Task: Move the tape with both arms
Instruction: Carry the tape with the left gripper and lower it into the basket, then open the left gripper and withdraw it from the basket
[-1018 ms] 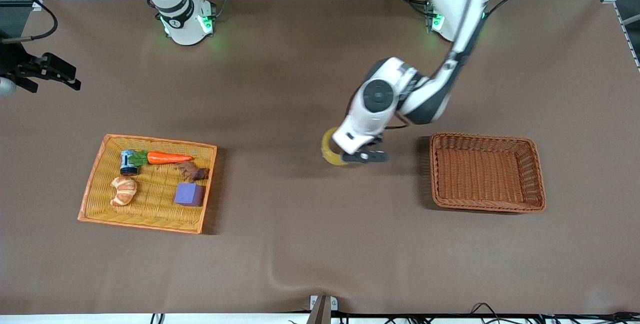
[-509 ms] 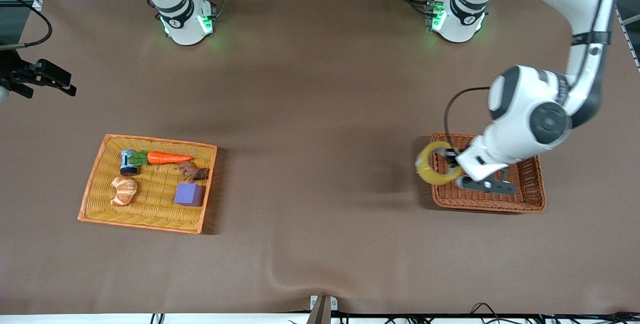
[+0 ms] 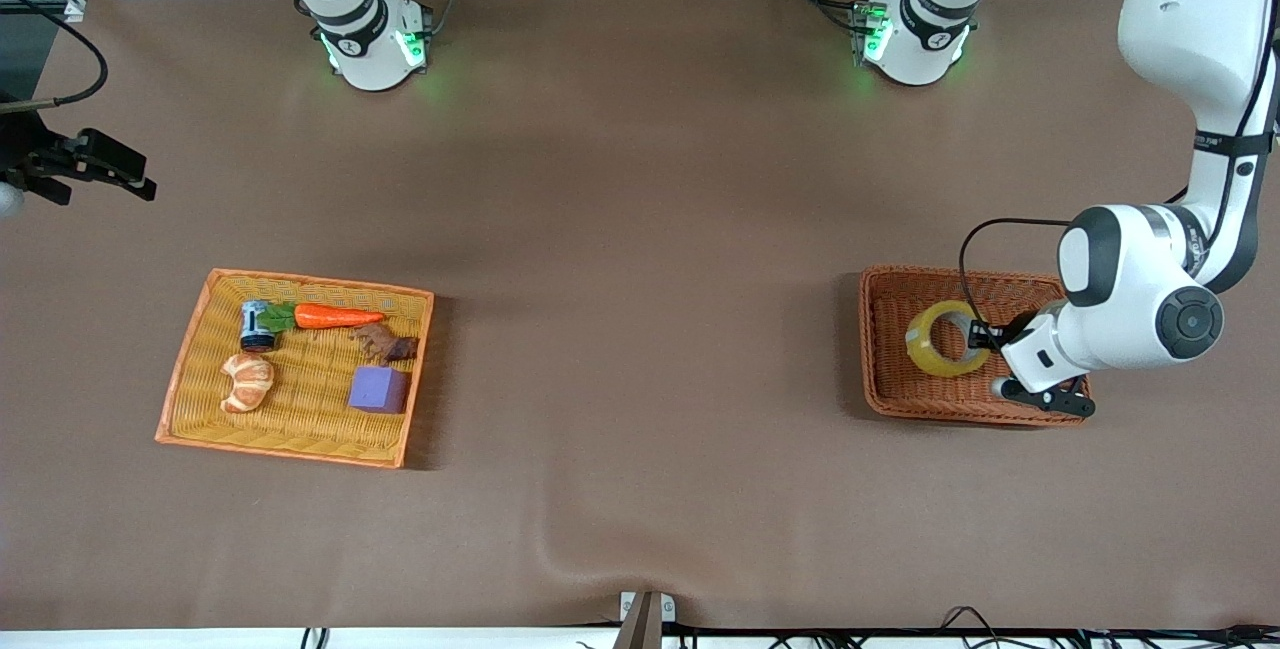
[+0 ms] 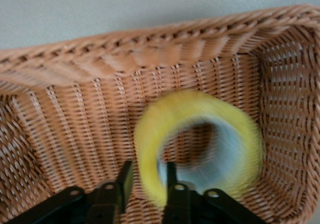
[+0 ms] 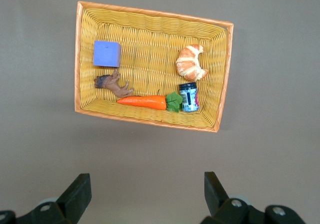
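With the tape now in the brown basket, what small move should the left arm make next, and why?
Probably open a touch more and lift clear. The left gripper is opening and has let go of the tape inside the brown basket, so moving away should leave it there. The right gripper waits open.

The tape (image 3: 942, 339) looks like glossy translucent plastic; the brown basket (image 3: 885, 389) is rough woven wicker — like the orange basket (image 3: 195, 329) (paler weave) — on a matt brown tabletop (image 3: 640, 229).
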You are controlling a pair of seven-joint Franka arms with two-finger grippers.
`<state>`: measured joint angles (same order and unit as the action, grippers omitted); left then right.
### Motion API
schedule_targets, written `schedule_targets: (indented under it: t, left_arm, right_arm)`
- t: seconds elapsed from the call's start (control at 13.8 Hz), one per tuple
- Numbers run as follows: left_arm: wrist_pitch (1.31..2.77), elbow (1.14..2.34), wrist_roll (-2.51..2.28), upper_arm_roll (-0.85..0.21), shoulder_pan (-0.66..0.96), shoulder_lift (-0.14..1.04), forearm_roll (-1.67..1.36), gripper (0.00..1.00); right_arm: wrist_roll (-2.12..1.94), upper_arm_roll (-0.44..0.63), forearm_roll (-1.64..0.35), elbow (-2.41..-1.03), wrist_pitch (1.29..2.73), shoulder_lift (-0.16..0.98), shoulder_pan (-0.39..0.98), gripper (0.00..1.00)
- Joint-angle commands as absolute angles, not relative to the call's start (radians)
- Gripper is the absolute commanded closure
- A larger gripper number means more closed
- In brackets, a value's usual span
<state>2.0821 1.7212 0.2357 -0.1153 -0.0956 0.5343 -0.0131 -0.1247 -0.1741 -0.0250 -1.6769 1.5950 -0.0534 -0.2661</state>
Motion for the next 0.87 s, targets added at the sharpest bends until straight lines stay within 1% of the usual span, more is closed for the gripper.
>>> schedule_targets:
  t: [0.0,0.44,0.51,0.65,0.8]
  left_arm:
    - [2.053,1.658,0.230,-0.129,-0.086,0.511,0.020,0.00]
    - [1.835,1.468,0.235,-0.124,-0.103,0.382,0.020,0.00]
    - [1.794,1.448,0.241,-0.120,-0.112,0.370,0.015,0.00]
    - [1.725,1.433,0.296,-0.133,-0.191,0.364,-0.067,0.00]
    - [1.668,1.372,0.298,-0.130,-0.198,0.364,-0.089,0.00]
  right_arm:
    - [-0.109,-0.186,-0.012,-1.643,1.591,-0.035,-0.281,0.00]
    - [-0.071,-0.183,-0.014,-1.643,1.594,-0.034,-0.285,0.00]
    - [-0.034,-0.183,-0.012,-1.643,1.598,-0.034,-0.279,0.00]
    - [-0.017,-0.183,-0.014,-1.643,1.600,-0.034,-0.278,0.00]
    - [-0.025,-0.184,-0.015,-1.643,1.595,-0.034,-0.281,0.00]
